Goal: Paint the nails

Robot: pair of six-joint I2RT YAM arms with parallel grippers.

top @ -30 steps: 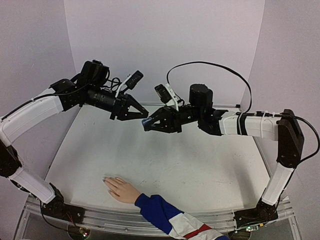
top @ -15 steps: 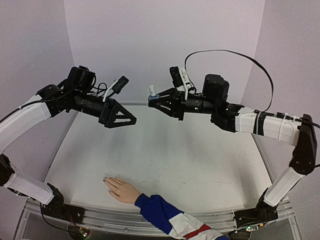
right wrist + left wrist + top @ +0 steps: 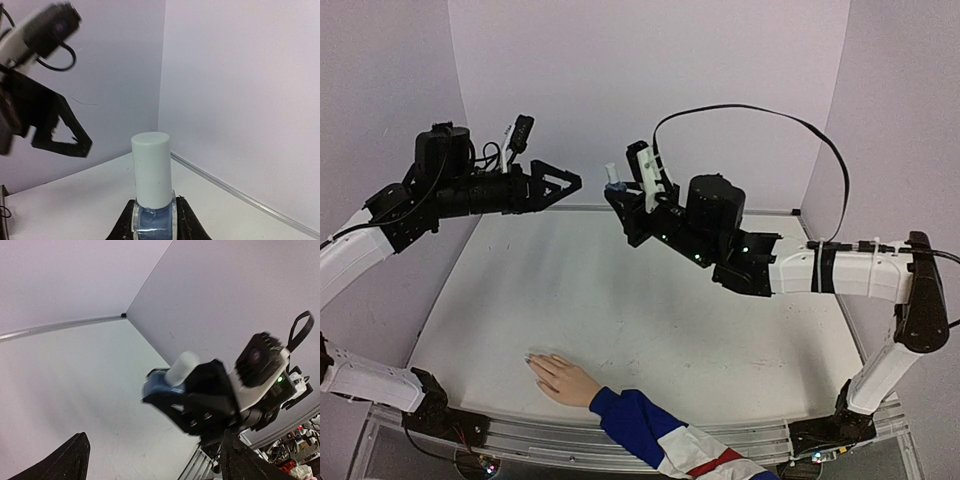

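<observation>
The pale hand (image 3: 563, 378) lies flat near the table's front edge, in a blue, white and red sleeve (image 3: 660, 437). Its nails (image 3: 531, 361) point left and are too small to make out. High above the back of the table, my right gripper (image 3: 617, 192) is shut on a small blue bottle (image 3: 614, 185) (image 3: 151, 220) (image 3: 159, 382). The bottle's white cap (image 3: 151, 170) sticks out past the fingers. My left gripper (image 3: 570, 184) (image 3: 160, 460) stands open and empty just left of the bottle, apart from it and pointing at it.
Pale purple walls close in the back and both sides. A black cable (image 3: 760, 115) loops above the right arm. A metal rail (image 3: 520, 432) runs along the table's front edge.
The left gripper has opened and drawn back up to the left. The right gripper has lifted the bottle and turned it cap-up toward the back wall.
</observation>
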